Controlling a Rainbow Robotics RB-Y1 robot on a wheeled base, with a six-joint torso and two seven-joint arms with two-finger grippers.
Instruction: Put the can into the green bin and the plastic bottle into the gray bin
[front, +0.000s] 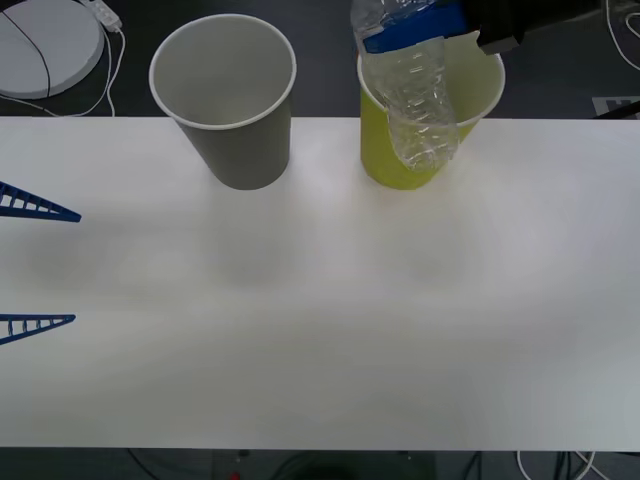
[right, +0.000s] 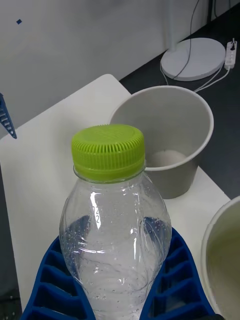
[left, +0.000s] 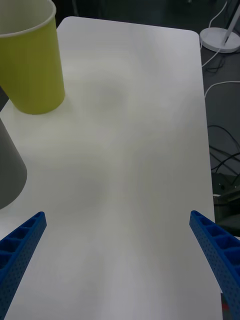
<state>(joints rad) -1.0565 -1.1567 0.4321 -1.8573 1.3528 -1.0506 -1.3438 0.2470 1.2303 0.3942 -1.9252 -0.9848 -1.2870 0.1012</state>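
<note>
My right gripper (front: 415, 30) is shut on the plastic bottle (front: 420, 110), a clear ribbed one, and holds it in the air over the green bin (front: 385, 150) at the back right. In the right wrist view the blue fingers (right: 47, 280) clamp the plastic bottle (right: 115, 235), whose lime cap (right: 108, 152) points toward the gray bin (right: 190, 175). The gray bin (front: 235, 140) stands upright to the left of the green one. At the table's left edge my left gripper (front: 75, 268) is open, holding nothing. The can is out of view.
Both bins stand at the far edge of the white table (front: 320, 330). A white round base (front: 45, 45) with cables lies on the dark floor beyond the back left corner. The left wrist view has the green bin (left: 35, 70) and gray bin (left: 7, 170) to one side.
</note>
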